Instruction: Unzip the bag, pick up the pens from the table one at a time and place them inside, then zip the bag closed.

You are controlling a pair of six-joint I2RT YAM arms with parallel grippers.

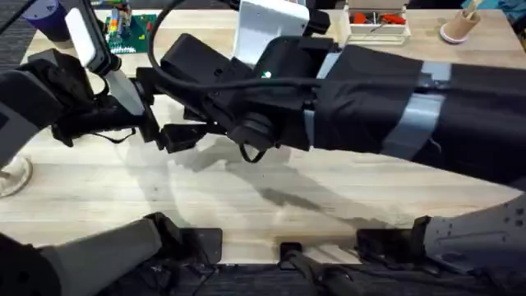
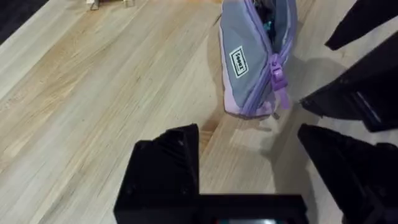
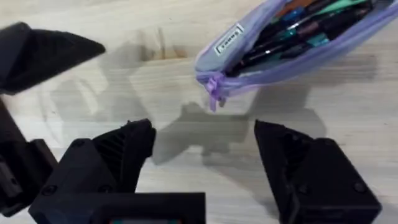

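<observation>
Two arms hang over the table (image 1: 246,197), and both grippers are near the bag (image 3: 292,43). The bag lies on the pale wood in the wrist views, while in the overhead view the dark arms cover that place, so I cannot tell which table edge it is closest to.

The bag is a soft, long pouch of lavender and purple fabric with a grey side panel and a small white label. Its zipper runs along the long axis and stands open, so the mouth shows many dark and teal pens (image 3: 305,28) lying along the same axis. The purple zipper pull (image 3: 214,87) hangs at the closed end of the bag, and this end points toward both grippers.

The left gripper (image 2: 249,149) has its black fingers spread wide apart and holds nothing; the pull end of the bag is just beyond its fingertips. The right gripper (image 3: 205,146) is also wide open and empty, with the zipper pull a little beyond the gap between its fingers, not touching them.
</observation>
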